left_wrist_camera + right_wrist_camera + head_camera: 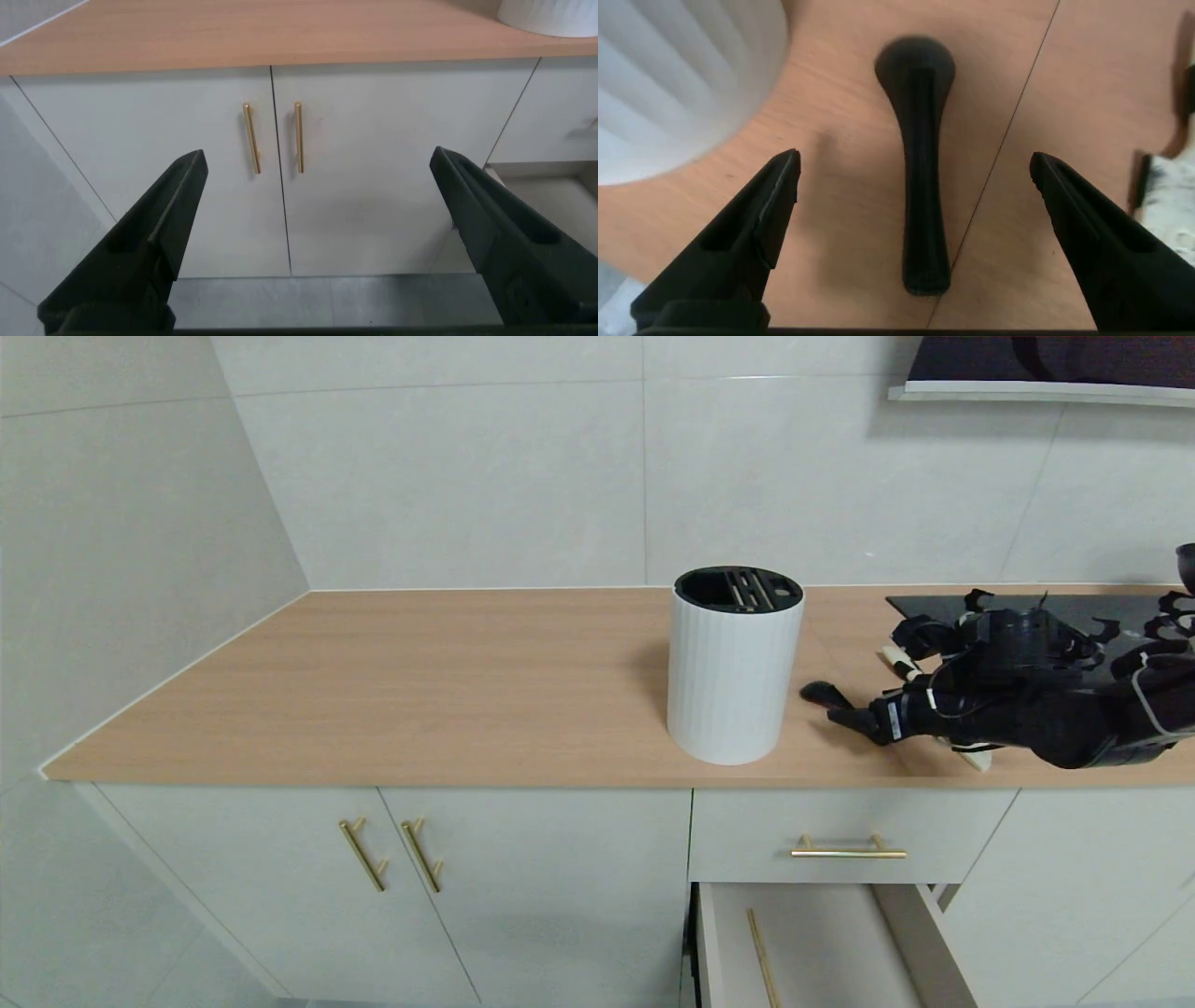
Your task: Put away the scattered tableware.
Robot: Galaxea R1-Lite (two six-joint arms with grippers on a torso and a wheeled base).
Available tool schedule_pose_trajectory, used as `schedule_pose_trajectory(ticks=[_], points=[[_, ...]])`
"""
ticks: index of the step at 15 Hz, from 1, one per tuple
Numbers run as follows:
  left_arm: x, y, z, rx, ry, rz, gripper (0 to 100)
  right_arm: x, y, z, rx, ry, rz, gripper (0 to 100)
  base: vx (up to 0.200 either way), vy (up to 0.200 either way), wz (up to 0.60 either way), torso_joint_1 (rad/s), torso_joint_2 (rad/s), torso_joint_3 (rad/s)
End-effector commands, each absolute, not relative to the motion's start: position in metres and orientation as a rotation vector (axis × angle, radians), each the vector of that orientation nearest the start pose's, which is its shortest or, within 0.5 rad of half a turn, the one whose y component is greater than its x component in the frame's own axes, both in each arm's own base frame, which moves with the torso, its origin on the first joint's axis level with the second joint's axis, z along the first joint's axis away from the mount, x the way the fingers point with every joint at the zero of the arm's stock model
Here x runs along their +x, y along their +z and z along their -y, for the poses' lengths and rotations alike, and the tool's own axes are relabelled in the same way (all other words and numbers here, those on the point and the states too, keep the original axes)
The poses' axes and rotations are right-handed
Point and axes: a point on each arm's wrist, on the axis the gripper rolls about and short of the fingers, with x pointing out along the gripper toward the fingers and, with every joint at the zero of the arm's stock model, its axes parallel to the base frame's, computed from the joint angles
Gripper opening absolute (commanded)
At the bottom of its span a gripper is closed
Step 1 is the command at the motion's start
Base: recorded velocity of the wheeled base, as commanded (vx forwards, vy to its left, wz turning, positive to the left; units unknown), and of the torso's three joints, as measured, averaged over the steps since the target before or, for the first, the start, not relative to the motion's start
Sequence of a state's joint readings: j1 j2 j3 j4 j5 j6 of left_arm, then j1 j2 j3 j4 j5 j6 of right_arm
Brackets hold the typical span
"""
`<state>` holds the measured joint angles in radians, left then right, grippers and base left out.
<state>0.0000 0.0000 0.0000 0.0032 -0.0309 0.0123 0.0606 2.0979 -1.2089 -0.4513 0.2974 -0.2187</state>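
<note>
A black utensil (915,168) with a rounded end lies flat on the wooden counter (420,691), just right of the white ribbed utensil holder (735,677) with its black slotted top. My right gripper (913,201) is open and low over the counter, one finger on each side of the black utensil (822,693) without touching it. In the head view the right gripper (848,709) sits close beside the holder's base. White-handled utensils (899,663) lie partly hidden under the right arm. My left gripper (318,173) is open with nothing in it, below counter height and facing the cabinet doors.
A black cooktop (1027,609) is set into the counter at the far right. Beneath the counter a drawer (803,943) stands pulled out. Two cabinet doors with gold handles (274,138) are left of it. Tiled walls close off the back and left.
</note>
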Motion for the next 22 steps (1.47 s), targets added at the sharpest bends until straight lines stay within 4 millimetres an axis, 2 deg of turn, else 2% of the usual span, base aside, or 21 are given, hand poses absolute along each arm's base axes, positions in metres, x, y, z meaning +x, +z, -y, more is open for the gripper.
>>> schedule_pose_trajectory(ticks=[1,7,11,12,22], points=[[-0.023,0.075,0.001,0.012,-0.031,-0.003,100,0.416,0.112,-0.032,-0.156,0.401,-0.434,100,0.0,0.0,0.0,0.0,0.0,0.0],[-0.023,0.075,0.001,0.012,-0.031,-0.003,100,0.425,0.101,-0.027,-0.15,0.391,-0.449,100,0.0,0.0,0.0,0.0,0.0,0.0],[-0.023,0.075,0.001,0.012,-0.031,-0.003,100,0.426,0.1,-0.028,-0.15,0.391,-0.449,100,0.0,0.0,0.0,0.0,0.0,0.0],[-0.023,0.075,0.001,0.012,-0.029,-0.003,100,0.426,0.1,-0.028,-0.15,0.391,-0.449,0,0.0,0.0,0.0,0.0,0.0,0.0],[-0.023,0.075,0.001,0.012,-0.031,-0.003,100,0.423,0.105,-0.03,-0.147,0.382,-0.452,0,0.0,0.0,0.0,0.0,0.0,0.0]])
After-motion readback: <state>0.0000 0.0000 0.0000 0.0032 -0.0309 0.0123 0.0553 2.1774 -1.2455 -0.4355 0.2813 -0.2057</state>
